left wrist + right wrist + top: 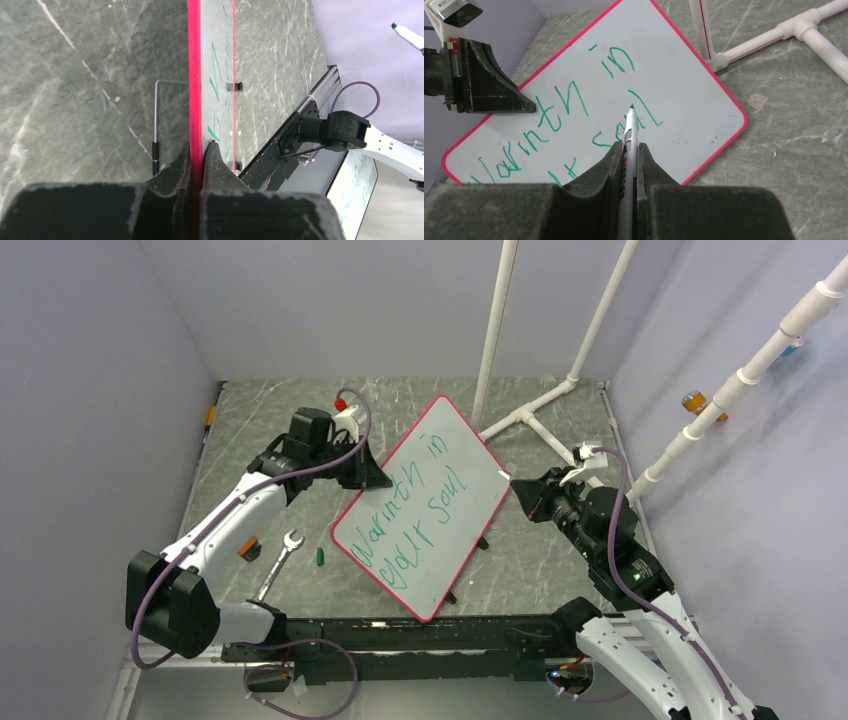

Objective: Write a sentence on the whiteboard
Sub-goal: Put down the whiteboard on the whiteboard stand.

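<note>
One grey marbled counter point(260, 430) carries your whole scene. At its middle the whiteboard point(425, 505) sits turned corner-on to you, with the sentence point(412, 508) in green across it in two lines. Your left tool point(201, 150) is closed tight on the board's red rim at its left edge. Your right tool point(629, 152) is clamped on a marker point(630, 127) whose tip points at the board by the last letter; you cannot tell whether it touches. Left of the board lie a wrench point(280, 562) and, just beside it, a small green piece point(320, 556).
</note>
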Motion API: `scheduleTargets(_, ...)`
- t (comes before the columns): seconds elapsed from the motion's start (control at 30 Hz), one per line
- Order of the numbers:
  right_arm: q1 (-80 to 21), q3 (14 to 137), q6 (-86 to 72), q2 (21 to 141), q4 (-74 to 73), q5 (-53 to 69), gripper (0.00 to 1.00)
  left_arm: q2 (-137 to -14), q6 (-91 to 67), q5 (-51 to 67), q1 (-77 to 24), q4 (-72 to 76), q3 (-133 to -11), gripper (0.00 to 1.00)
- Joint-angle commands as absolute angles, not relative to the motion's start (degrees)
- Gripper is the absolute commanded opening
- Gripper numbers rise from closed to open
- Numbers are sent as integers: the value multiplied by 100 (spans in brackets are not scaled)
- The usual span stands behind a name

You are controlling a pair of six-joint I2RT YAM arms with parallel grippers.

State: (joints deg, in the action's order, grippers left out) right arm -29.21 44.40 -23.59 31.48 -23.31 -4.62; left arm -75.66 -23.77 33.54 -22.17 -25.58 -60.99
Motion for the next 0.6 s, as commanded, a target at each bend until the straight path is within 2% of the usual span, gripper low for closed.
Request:
scheduleTargets(0.0, -2905, 4462, -2395, 3176, -2214, -545, 0, -7838, -1656, 2413, -2962, -4077, -5571, 0)
scheduleTargets(0.33, -2905, 4450, -2355, 3285, -2166, -554, 0, -7548, -1576, 1793, -3001, -4234, -5597, 1)
scheduleTargets(0.57, -2898, 4486, -2308, 3357, -2161, -534, 0, -7382, -1578, 1359, -3004, -4264, -5699, 21)
